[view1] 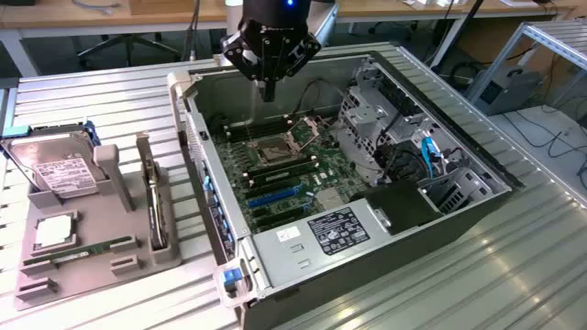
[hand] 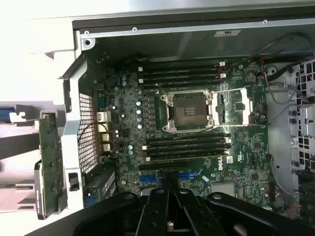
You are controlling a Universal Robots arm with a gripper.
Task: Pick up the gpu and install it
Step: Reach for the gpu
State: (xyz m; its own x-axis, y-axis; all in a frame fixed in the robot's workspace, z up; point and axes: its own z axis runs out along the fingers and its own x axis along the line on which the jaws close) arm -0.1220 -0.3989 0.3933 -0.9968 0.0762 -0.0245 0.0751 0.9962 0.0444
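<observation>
The gripper (view1: 268, 95), closed and empty, hangs over the open computer case (view1: 203, 159) in the exterior view's upper middle. The gpu (view1: 158, 206) stands upright in the grey holder (view1: 87, 275), lower left.

The claw (view1: 268, 93) hangs over the far end of the open computer case (view1: 220, 96), which lies on the worktop (view1: 513, 275). Straight below the claw sits the motherboard (view1: 293, 179), with its processor socket (view1: 275, 148) nearly under the tips. Inside the case, the drive cage (view1: 367, 117) stands to the exterior view's right of the claw. The power supply (view1: 339, 230) fills the near end, well apart from the claw. Outside the case, to the exterior view's left of the claw, a holder (view1: 92, 275) carries the gpu (view1: 158, 206) on edge. The hard drive (view1: 60, 172) stands farther out, and the memory stick (view1: 78, 254) stands on its long edge.
</observation>
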